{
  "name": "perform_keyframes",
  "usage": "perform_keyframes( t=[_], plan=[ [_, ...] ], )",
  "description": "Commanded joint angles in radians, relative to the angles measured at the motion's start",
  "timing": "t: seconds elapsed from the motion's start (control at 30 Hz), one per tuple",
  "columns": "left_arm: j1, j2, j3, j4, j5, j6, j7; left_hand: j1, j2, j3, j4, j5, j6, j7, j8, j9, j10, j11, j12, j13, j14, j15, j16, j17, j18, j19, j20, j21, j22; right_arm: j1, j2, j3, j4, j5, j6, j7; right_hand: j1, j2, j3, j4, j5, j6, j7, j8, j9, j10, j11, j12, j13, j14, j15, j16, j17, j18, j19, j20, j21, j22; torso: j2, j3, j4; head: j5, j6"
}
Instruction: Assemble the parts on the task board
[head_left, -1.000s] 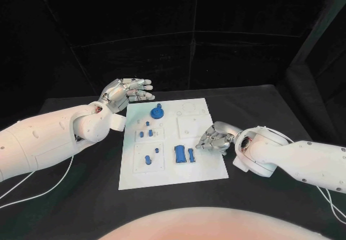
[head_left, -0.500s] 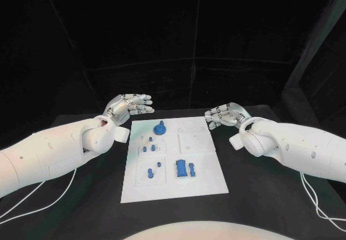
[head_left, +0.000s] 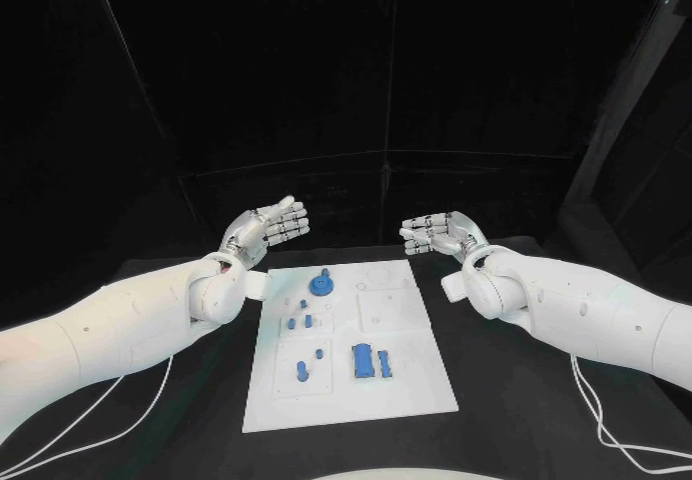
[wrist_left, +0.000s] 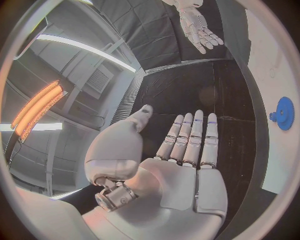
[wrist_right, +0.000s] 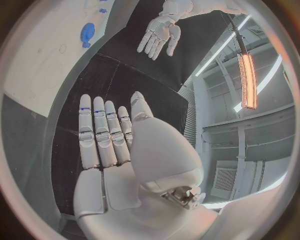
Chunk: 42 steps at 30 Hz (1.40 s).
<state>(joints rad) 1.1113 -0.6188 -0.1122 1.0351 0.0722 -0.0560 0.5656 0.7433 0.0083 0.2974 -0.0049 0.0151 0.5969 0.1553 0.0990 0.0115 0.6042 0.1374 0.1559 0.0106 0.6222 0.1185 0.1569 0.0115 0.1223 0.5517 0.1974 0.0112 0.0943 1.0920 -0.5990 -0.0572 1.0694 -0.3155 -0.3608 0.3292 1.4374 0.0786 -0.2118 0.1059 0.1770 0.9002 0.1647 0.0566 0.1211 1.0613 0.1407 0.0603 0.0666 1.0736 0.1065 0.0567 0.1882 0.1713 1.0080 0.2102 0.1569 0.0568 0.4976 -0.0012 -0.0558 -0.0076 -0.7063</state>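
Note:
The white task board (head_left: 411, 375) lies in the middle of the black table. On it stand a blue gear (head_left: 320, 284) near the far end, a few small blue pegs (head_left: 300, 322) (head_left: 302, 371) on its left side, and a blue block (head_left: 369, 361) toward the near end. My left hand (head_left: 270, 225) is raised above the table beyond the board's far left corner, fingers stretched out and holding nothing; the left wrist view shows its bare palm (wrist_left: 181, 170). My right hand (head_left: 441, 233) is lifted beyond the far right corner, also empty with straight fingers (wrist_right: 103, 132).
The black table (head_left: 534, 400) runs around the board on all sides. A white cable (head_left: 613, 420) trails from the right arm, another (head_left: 101, 430) from the left. Dark curtains stand behind the table.
My right hand has left the board's right side near the blue block, risen and opened beyond the far right corner. My left hand has risen slightly. The camera has tilted up.

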Motion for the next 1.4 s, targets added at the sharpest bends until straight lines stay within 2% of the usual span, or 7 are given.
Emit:
perform_keyframes(
  t=[0.03,0.13,0.5,0.63,0.8,0.83,1.4],
  plan=[
    [0.0,-0.005,0.001,0.009,-0.002,-0.007,-0.001,-0.294,-0.008,-0.117,0.005,-0.015,-0.235,-0.061,-0.099,-0.012,-0.239,-0.055,-0.062,-0.011,-0.245,-0.047,-0.062,-0.012,-0.048,-0.217,-0.078,-0.011,-0.094,0.0,-0.006,0.001,0.012,0.003,-0.009,0.001,-0.45,-0.079,0.066,-0.034,-0.055,-0.281,-0.051,-0.057,-0.038,-0.331,-0.044,-0.06,-0.067,-0.335,-0.033,-0.057,-0.059,-0.051,-0.315,-0.066,-0.049,-0.057,0.003,-0.0006,0.0022,0.0,0.003],
    [-0.002,-0.013,0.007,0.034,-0.006,-0.041,-0.003,-0.505,-0.008,-0.201,0.005,-0.015,-0.404,-0.155,-0.099,-0.012,-0.409,-0.137,-0.156,-0.011,-0.421,-0.119,-0.157,-0.012,-0.122,-0.373,-0.197,-0.011,-0.094,-0.003,-0.018,0.005,0.047,0.025,-0.037,0.014,-0.582,-0.079,0.087,-0.106,-0.072,-0.364,-0.067,-0.057,-0.049,-0.428,-0.057,-0.06,-0.067,-0.434,-0.106,-0.057,-0.077,-0.059,-0.408,-0.085,-0.064,-0.057,0.01,-0.0003,0.011,0.001,0.02],
    [-0.027,-0.075,0.051,0.244,-0.034,-0.323,-0.021,-0.743,-0.008,-0.297,0.005,-0.015,-0.597,-0.155,-0.099,-0.012,-0.604,-0.137,-0.156,-0.011,-0.622,-0.119,-0.157,-0.012,-0.122,-0.552,-0.197,-0.011,-0.094,-0.027,-0.117,0.037,0.322,0.201,-0.263,0.122,-0.887,-0.079,0.13,-0.106,-0.177,-0.555,-0.165,-0.057,-0.121,-0.654,-0.141,-0.06,-0.067,-0.662,-0.106,-0.057,-0.116,-0.09,-0.622,-0.129,-0.157,-0.057,0.045,0.0011,0.054,0.007,0.103],
    [-0.038,-0.103,0.071,0.338,-0.046,-0.449,-0.029,-0.743,-0.008,-0.297,0.005,-0.015,-0.597,-0.155,-0.099,-0.012,-0.604,-0.137,-0.156,-0.011,-0.622,-0.119,-0.157,-0.012,-0.122,-0.552,-0.197,-0.011,-0.094,-0.035,-0.15,0.047,0.413,0.26,-0.337,0.157,-0.965,-0.079,0.141,-0.106,-0.177,-0.604,-0.165,-0.057,-0.121,-0.712,-0.141,-0.06,-0.067,-0.72,-0.106,-0.057,-0.188,-0.1,-0.676,-0.21,-0.157,-0.057,0.047,0.0012,0.0558,0.008,0.106],
    [-0.051,-0.136,0.094,0.448,-0.061,-0.598,-0.038,-0.743,-0.008,-0.297,0.005,-0.015,-0.597,-0.155,-0.099,-0.012,-0.604,-0.137,-0.156,-0.011,-0.622,-0.119,-0.157,-0.012,-0.122,-0.552,-0.197,-0.011,-0.094,-0.041,-0.176,0.055,0.486,0.306,-0.397,0.185,-1.055,-0.079,0.212,-0.106,-0.177,-0.661,-0.165,-0.057,-0.121,-0.779,-0.141,-0.06,-0.067,-0.788,-0.106,-0.057,-0.188,-0.101,-0.741,-0.21,-0.157,-0.057,0.047,0.0012,0.0558,0.008,0.106],
    [-0.053,-0.14,0.097,0.464,-0.063,-0.619,-0.04,-0.743,-0.008,-0.297,0.005,-0.015,-0.597,-0.155,-0.099,-0.012,-0.604,-0.137,-0.156,-0.011,-0.622,-0.119,-0.157,-0.012,-0.122,-0.552,-0.197,-0.011,-0.094,-0.041,-0.178,0.056,0.493,0.31,-0.403,0.188,-1.067,-0.079,0.212,-0.106,-0.177,-0.669,-0.165,-0.057,-0.121,-0.788,-0.141,-0.06,-0.067,-0.797,-0.106,-0.057,-0.188,-0.171,-0.748,-0.21,-0.157,-0.057,0.047,0.0012,0.0558,0.008,0.106],
    [-0.061,-0.161,0.112,0.535,-0.072,-0.714,-0.046,-0.743,-0.008,-0.297,0.005,-0.015,-0.597,-0.155,-0.099,-0.012,-0.604,-0.137,-0.156,-0.011,-0.622,-0.119,-0.157,-0.012,-0.122,-0.552,-0.197,-0.011,-0.094,-0.042,-0.181,0.057,0.501,0.316,-0.409,0.191,-1.255,-0.079,0.212,-0.106,-0.177,-0.786,-0.165,-0.057,-0.121,-0.927,-0.141,-0.06,-0.067,-0.937,-0.106,-0.057,-0.188,-0.171,-0.88,-0.21,-0.157,-0.057,0.047,0.0012,0.0558,0.008,0.106]
  ],
)
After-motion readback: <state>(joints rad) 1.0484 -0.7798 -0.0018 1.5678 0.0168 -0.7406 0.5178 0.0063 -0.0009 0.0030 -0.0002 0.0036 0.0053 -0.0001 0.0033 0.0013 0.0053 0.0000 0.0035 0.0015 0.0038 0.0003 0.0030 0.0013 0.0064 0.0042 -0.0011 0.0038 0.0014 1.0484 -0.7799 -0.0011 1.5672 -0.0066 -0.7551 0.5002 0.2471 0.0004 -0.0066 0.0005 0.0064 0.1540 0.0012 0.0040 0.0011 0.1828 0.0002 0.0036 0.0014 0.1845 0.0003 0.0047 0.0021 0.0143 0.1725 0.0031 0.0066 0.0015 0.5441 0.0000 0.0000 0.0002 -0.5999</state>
